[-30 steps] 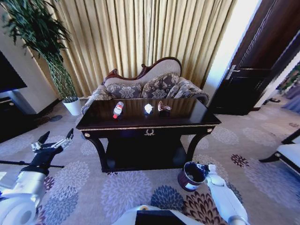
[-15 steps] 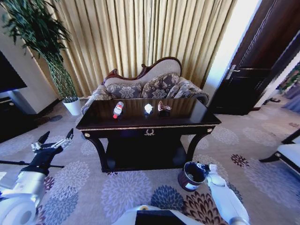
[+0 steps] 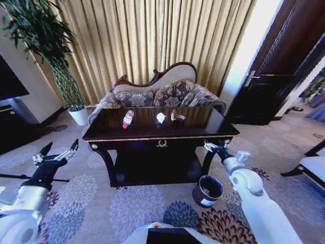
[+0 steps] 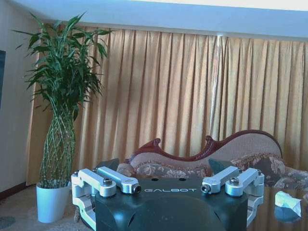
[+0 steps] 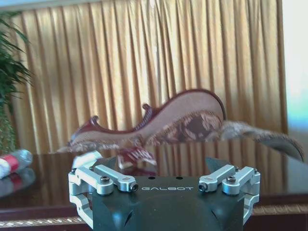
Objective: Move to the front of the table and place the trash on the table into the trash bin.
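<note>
Risen from beside the trash bin (image 3: 207, 190), the right end effector (image 3: 209, 146) now sits at the table (image 3: 152, 133) edge, fingers apart. Ahead lies the wrapper (image 3: 177, 117); approach level, clearing the rim. Left end effector (image 3: 57, 151) waits spread.

place: home sitting room | cues: ornate sofa (image 3: 157, 94), gold curtains (image 3: 157, 40), floral carpet (image 3: 137, 203), potted plant (image 3: 56, 61)

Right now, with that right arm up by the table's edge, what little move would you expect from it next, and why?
Probably a short reach forward over the glossy dark-brown wooden table, toward the brown-pink wrapper. The right claw sits open a little higher than the front edge, the wrapper looks like the nearest trash, and the small round dark-brown bin waits on the floor beside that arm. The left claw hangs off to the side.
</note>
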`<state>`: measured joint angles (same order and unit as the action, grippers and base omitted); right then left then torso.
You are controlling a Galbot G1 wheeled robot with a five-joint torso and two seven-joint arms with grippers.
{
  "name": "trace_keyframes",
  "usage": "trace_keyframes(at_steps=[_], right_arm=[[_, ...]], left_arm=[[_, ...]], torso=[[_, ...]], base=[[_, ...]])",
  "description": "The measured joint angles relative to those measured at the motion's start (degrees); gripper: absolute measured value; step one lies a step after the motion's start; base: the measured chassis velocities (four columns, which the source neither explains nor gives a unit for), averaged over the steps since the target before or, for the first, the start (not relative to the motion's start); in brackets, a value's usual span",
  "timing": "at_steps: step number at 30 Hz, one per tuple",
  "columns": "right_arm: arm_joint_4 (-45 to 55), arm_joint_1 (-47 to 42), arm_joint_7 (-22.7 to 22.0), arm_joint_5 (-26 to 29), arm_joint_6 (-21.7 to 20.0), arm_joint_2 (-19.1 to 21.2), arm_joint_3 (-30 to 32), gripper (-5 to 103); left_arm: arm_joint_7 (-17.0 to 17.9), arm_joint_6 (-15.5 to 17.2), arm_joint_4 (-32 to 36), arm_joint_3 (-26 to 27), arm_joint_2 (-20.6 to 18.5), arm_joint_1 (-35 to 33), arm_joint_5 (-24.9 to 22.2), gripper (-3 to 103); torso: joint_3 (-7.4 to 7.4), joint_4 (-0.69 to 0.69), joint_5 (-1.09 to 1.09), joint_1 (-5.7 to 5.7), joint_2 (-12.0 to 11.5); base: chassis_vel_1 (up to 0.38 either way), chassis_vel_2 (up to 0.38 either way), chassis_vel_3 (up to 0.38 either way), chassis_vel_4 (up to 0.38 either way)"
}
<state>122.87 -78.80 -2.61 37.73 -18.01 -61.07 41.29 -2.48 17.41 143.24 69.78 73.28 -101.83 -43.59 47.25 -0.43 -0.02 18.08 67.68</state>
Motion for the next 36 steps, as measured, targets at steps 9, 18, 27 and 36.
trace_keyframes(at_steps=[9,18,27,36], right_arm=[[6.0,-2.0,-1.2,-1.7,0.1,0.2,-0.1,100],[6.5,-2.3,-1.1,-2.9,0.4,0.1,-0.6,100],[6.5,-2.6,-1.0,-3.6,0.6,0.0,-0.7,100],[6.6,-2.6,-0.9,-4.0,0.7,-0.2,-1.0,100]], left_arm=[[0.0,0.0,0.0,0.0,0.1,0.1,0.0,100],[0.2,0.0,0.0,0.3,0.0,0.0,-0.1,100],[0.2,0.1,0.0,0.3,0.0,0.1,-0.1,100],[0.2,0.3,0.0,0.2,-0.1,0.1,-0.1,100]], torso=[[0.01,0.0,0.02,0.0,0.0],[0.01,0.01,0.02,0.0,0.0],[0.0,0.0,0.01,-0.01,0.0],[0.02,0.0,0.02,0.01,0.0]], base=[[0.0,0.0,0.0,0.0],[0.0,0.0,0.0,0.0],[-0.021,0.01,0.018,-0.018],[-0.12,0.107,0.109,-0.108]])
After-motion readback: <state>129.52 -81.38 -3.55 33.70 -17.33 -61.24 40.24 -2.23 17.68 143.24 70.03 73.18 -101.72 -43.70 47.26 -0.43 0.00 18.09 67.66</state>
